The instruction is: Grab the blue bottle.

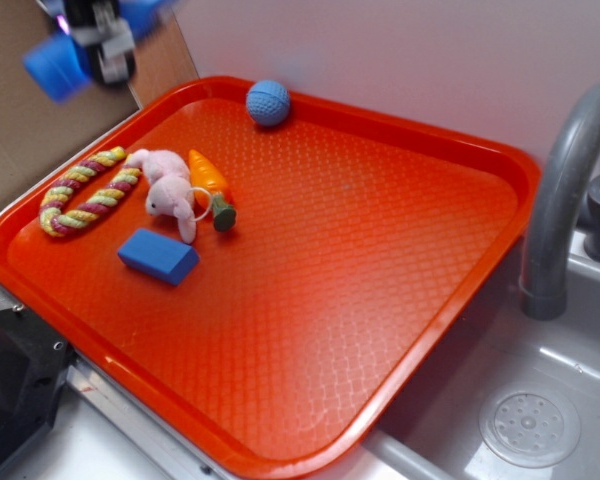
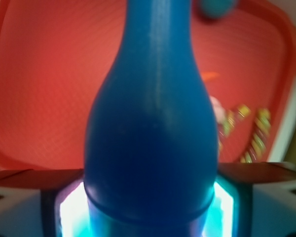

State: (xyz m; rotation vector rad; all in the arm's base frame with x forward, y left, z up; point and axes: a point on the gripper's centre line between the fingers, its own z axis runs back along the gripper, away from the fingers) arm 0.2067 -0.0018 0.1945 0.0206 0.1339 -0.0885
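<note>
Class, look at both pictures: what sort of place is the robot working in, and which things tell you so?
Probably a toy kitchen sink set-up: a grey faucet over a basin with a drain, beside an orange tray.

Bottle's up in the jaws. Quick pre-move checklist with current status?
1. Blue bottle between the jaws: ok, body fills the wrist view.
2. Lifted off the red tray: ok, gripper is high at the top left.
3. Grip firmness: cannot tell, contact points hidden.
4. Image sharpness: not ok, exterior view blurs the gripper.
5. Other toys undisturbed: ok, blue block and blue ball lie on the tray.
</note>
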